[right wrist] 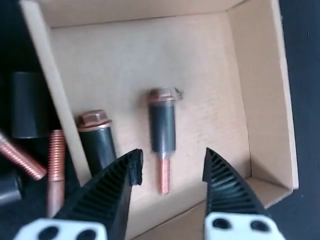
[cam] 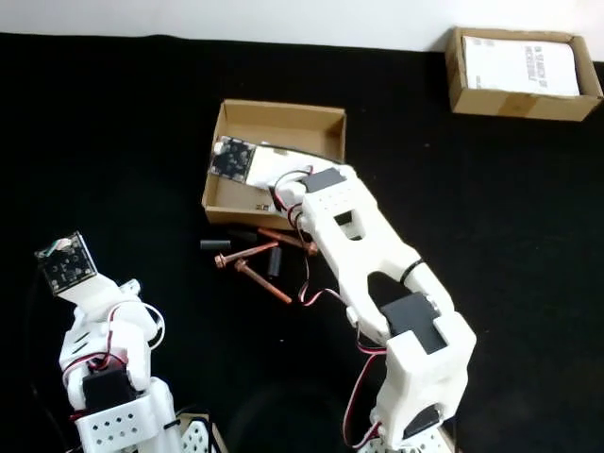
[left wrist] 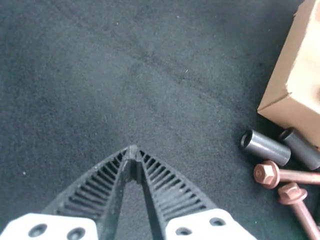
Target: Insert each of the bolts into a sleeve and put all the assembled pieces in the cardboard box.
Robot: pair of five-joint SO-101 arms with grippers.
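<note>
My right gripper (right wrist: 172, 162) hangs open over the cardboard box (right wrist: 265, 100), which lies mid-table (cam: 283, 118). Two assembled pieces lie in it. One bolt in a dark sleeve (right wrist: 162, 125) sits just beyond the open fingers, and another (right wrist: 97, 140) rests against the box wall. Loose copper bolts (cam: 253, 276) and black sleeves (cam: 275, 261) lie on the black cloth in front of the box. My left gripper (left wrist: 132, 152) is shut on nothing, low over bare cloth, apart from two sleeves (left wrist: 265, 146) and two bolts (left wrist: 272, 174).
A second cardboard box (cam: 522, 74) holding white paper stands at the far right corner. The right arm (cam: 377, 274) stretches from the near edge to the box. The left arm (cam: 99, 330) stays folded at the near left.
</note>
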